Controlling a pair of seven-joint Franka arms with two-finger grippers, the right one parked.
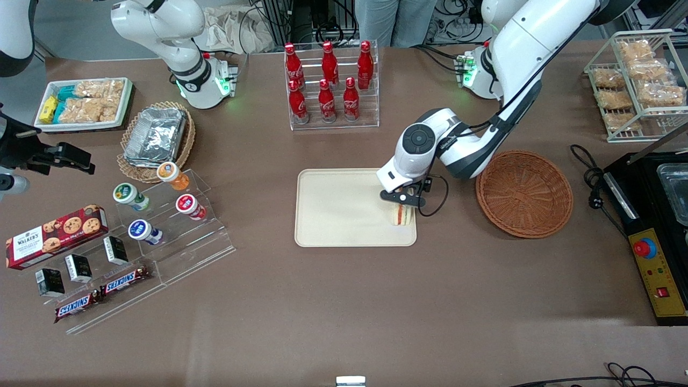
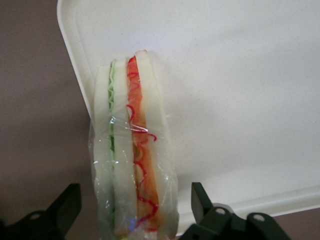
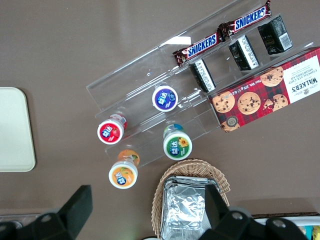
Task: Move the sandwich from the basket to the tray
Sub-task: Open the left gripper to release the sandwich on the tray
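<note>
Cream-beige tray (image 1: 338, 209) has the plastic-wrapped sandwich (image 1: 401, 215) standing on edge near its rim, at the corner closest to the reddish wicker basket (image 1: 524, 193). Left arm's end effector (image 1: 402, 201) sits right over it, fingers (image 2: 62, 207) spread wide on either side with gaps showing, so it's released, not gripping.

A brown table (image 1: 344, 301) fills almost the whole frame, evenly lit, with a pale sheen near the bottom edge. Along the top edge a strip of grey floor (image 1: 70, 27) shows, with tangled cables (image 1: 451, 11) and someone's legs (image 1: 395, 19) at top centre.
</note>
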